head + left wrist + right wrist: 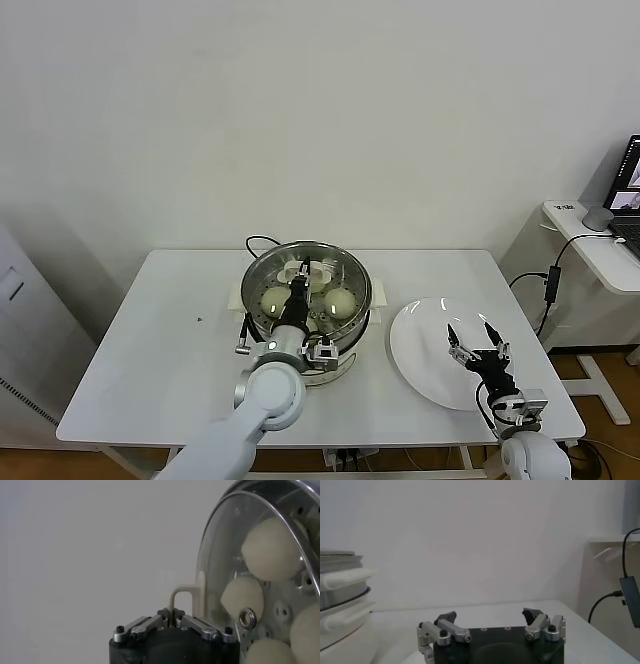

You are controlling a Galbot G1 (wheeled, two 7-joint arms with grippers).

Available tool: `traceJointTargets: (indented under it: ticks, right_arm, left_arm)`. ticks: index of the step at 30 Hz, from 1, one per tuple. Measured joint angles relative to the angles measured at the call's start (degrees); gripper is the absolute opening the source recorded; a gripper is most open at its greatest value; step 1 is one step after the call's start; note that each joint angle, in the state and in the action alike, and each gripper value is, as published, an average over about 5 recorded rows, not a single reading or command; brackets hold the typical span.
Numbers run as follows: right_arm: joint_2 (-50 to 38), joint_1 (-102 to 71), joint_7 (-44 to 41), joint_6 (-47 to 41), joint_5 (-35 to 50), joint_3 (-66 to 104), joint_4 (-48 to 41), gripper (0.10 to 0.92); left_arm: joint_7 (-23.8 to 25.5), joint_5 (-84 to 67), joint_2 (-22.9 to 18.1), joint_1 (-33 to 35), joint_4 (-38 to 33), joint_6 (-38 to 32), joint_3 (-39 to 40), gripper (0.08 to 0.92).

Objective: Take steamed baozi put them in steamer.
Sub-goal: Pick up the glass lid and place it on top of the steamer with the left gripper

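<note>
On the white rectangular counter (170, 330), left of centre, stands the round shiny stainless-steel steamer (256, 281) on its white electric pot base, a dark cord trailing from its rear. The round clear glass lid (345, 275) with a cream-white loop handle (181, 596) sits over the basket. Beneath the glass, the smooth cream-white steamed baozi (340, 300) lie on the perforated floor: the head view shows one at the left side, one at the right, and pale shapes at the back partly hidden by the arm. The left wrist view shows several buns (270, 547) through the glass, lying close to one another.

The left tool (300, 273) reaches over the steamer from the near side. In the left wrist view its fingers are closed on the top bar of the lid's loop handle, touching it.

To the right of the steamer, just beside it, lies a flat round white plate (420, 335) near the counter's right edge. No bun is seen on it. The right tool (477, 340) hovers above the near right part of the plate with its dark fingers (448, 617) spread apart, gripping nothing.

Farther right, apart from the counter, a white side desk (590, 250) carries a laptop at the frame edge.
</note>
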Motion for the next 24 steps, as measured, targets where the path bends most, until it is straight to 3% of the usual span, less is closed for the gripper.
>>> traceJointTargets:
  ticks: [20,24]
  right_arm:
    - [0.01,-0.3,-0.47,0.3,0.02,0.9,-0.85,0.823]
    - [0.04,-0.31,-0.68,0.44,0.03,0.98,-1.12,0.823]
  left_arm:
    - [-0.79,-0.04,-0.82,0.6,1.42,-0.37,0.23,0.105]
    - [-1.17,-0.81,-0.57,1.18,1.14,0.15,0.2,0.16]
